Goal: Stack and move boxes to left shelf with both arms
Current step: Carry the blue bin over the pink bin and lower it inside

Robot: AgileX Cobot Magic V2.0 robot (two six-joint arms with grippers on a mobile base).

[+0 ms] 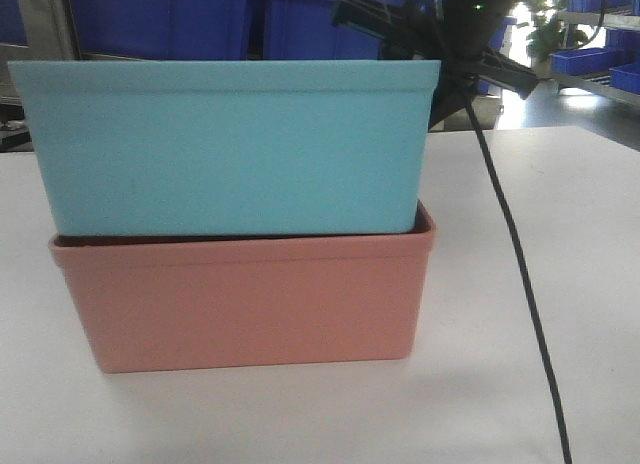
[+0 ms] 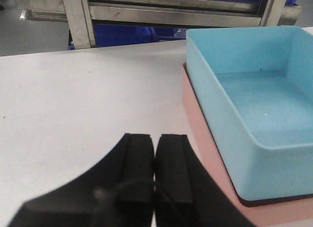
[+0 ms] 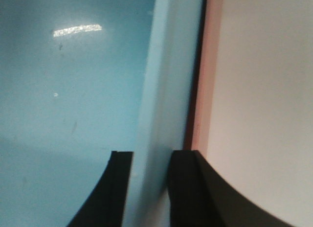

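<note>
Two boxes sit close to me on the white table [image 1: 600, 284]. The blue box [image 1: 230, 149] is only just inside the pink box [image 1: 250, 304], and nearly all of it pokes out. My left claw [image 2: 155, 144] hangs over the bare table just beside them, fingers pressed together on nothing. My right claw [image 3: 151, 163] pinches the blue box's side wall, one finger inside and one outside. A thin black cable [image 1: 521, 284] hangs down from it. Far behind stand a steel rack [image 2: 171, 11] and dark blue crates [image 1: 200, 19].
</note>
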